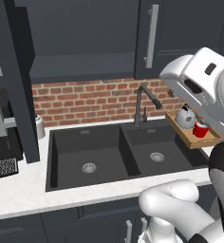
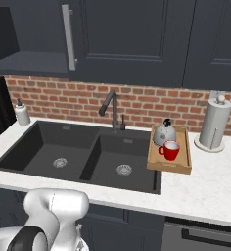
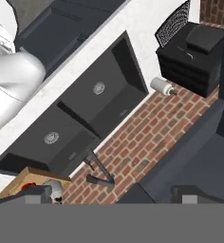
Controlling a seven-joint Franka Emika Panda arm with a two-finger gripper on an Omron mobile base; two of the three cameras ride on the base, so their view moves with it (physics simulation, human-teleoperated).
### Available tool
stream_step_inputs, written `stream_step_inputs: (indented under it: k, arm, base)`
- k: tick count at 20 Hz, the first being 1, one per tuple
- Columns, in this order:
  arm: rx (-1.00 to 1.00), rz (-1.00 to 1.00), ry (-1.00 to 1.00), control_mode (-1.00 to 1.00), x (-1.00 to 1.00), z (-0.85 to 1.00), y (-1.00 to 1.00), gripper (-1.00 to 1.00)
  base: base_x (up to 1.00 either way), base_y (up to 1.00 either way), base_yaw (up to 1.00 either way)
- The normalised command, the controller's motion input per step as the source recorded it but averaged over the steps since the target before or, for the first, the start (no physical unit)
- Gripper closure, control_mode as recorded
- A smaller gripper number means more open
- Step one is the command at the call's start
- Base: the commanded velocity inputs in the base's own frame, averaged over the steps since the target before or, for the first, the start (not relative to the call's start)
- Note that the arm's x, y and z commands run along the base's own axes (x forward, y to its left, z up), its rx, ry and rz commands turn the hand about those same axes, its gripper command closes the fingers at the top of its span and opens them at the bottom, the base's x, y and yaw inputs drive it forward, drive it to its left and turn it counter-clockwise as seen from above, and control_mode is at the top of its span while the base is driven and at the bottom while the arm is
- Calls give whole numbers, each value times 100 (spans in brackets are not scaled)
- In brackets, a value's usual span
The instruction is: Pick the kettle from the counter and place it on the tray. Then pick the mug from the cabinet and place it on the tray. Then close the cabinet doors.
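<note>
Kettle [image 2: 164, 133] and red mug [image 2: 171, 150] already standing side by side in the wooden tray [image 2: 183, 166], on the bench [image 2: 205, 181] right of the black sink [image 1: 85, 152]; mug just nearer than the kettle, seemingly touching it; by that reckoning only the cabinet doors left to shut.

Claw [image 3: 114, 197] spread wide, gripping nothing, held high above the sink and looking down along the brick wall.

Cabinet [image 1: 80, 66] above the sink with its dark shelf exposed; left door [image 1: 20, 95] swung out, seen nearly edge-on, free edge pointing toward the near side; right door [image 1: 185, 33] apparently flush and closed, bar handle [image 1: 152, 37] at its left edge.

Likely handling of the open door: stiff flat panel, hinged on its far-left edge, light to swing, not fragile; smooth face probably slippery to pinch, so better pushed flat near the free edge, where leverage is greatest, or taken by its bar handle; cannot tell where that bar sits.

Long axis of door and of handle vertical; swing horizontal, rightward and away toward the wall.
</note>
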Motion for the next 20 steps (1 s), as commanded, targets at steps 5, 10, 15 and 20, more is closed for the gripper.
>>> stream_step_inputs:
  k: [5,10,15,20]
  arm:
    - [11,-4,11,-100,-16,0,55,-100]
    - [18,1,5,-100,-1,-15,53,-100]
    - [24,6,-3,-100,0,-30,43,-100]
    - [31,1,-15,-100,-4,-31,45,-100]
  base:
    - [0,0,0]
    - [0,0,0]
    - [0,0,0]
    - [0,0,0]
